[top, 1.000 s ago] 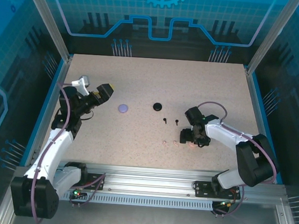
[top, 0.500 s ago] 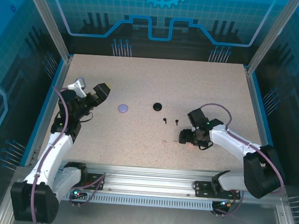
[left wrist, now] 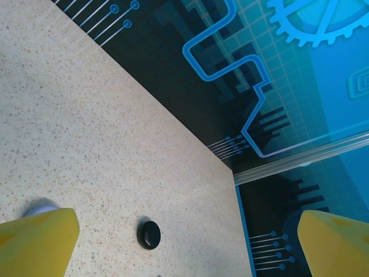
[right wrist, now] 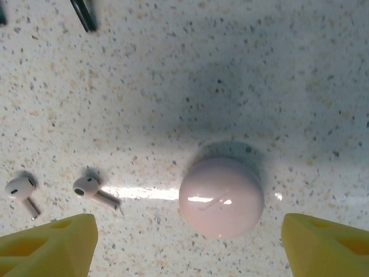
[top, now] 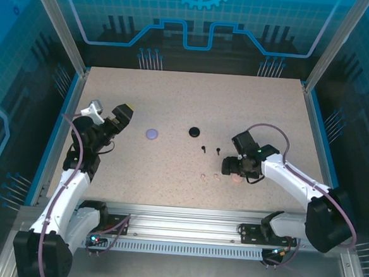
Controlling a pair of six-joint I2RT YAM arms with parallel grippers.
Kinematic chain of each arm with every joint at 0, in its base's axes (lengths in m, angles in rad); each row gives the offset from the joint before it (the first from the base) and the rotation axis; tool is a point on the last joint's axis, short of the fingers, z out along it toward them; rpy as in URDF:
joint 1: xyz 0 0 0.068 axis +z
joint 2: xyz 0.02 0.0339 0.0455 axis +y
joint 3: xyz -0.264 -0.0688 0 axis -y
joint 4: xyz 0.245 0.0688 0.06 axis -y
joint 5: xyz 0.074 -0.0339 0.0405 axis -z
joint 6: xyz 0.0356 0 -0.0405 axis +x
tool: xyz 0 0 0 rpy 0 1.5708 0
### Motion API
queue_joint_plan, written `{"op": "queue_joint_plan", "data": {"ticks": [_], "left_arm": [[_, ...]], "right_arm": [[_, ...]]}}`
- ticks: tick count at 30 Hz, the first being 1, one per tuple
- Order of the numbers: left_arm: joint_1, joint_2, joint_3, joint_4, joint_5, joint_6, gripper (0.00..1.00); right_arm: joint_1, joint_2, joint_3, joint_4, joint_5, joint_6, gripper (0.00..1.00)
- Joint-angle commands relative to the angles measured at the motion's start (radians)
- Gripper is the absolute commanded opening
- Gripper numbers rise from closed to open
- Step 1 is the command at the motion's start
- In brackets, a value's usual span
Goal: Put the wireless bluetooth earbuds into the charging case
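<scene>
A closed pale pink round case point(right wrist: 222, 198) lies on the table straight ahead of my open right gripper point(right wrist: 187, 245), its yellow fingertips point(right wrist: 49, 245) wide on either side. Two pale pink earbuds point(right wrist: 92, 189) point(right wrist: 22, 189) lie just left of the case. From above, my right gripper point(top: 231, 168) hovers over the pink case point(top: 236, 179), with two black earbuds point(top: 204, 147) point(top: 217, 150) beyond it. My left gripper point(top: 120, 116) hangs open above the table's left side. A lilac case point(top: 152, 134) and a black case point(left wrist: 149, 234) lie closed. The lilac earbuds are out of view.
The speckled table point(top: 193, 101) is ringed by blue walls and metal posts point(top: 80, 73). The lilac case point(left wrist: 40, 206) peeks out behind my left fingertip point(left wrist: 37, 242). A black earbud stem point(right wrist: 85, 14) crosses the top edge of the right wrist view.
My left gripper has drawn back to the left and slightly nearer. The right arm's elbow has swung outward while its gripper stayed over the pink case, rising a little.
</scene>
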Motion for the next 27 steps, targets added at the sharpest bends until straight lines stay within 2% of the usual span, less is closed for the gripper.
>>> {"op": "queue_joint_plan", "data": {"ticks": [1, 11, 27], "left_arm": [[0.001, 0.015, 0.074, -0.061, 0.011, 0.019, 0.99], [-0.001, -0.006, 0.113, -0.155, -0.063, 0.072, 0.99], [0.0, -0.023, 0.101, -0.128, -0.021, 0.089, 0.99]], "right_arm": [[0.006, 0.064, 0.031, -0.01, 0.034, -0.026, 0.84], [0.005, 0.178, 0.005, 0.082, -0.008, -0.002, 0.84], [0.066, 0.084, -0.08, 0.092, -0.02, 0.041, 0.83]]}}
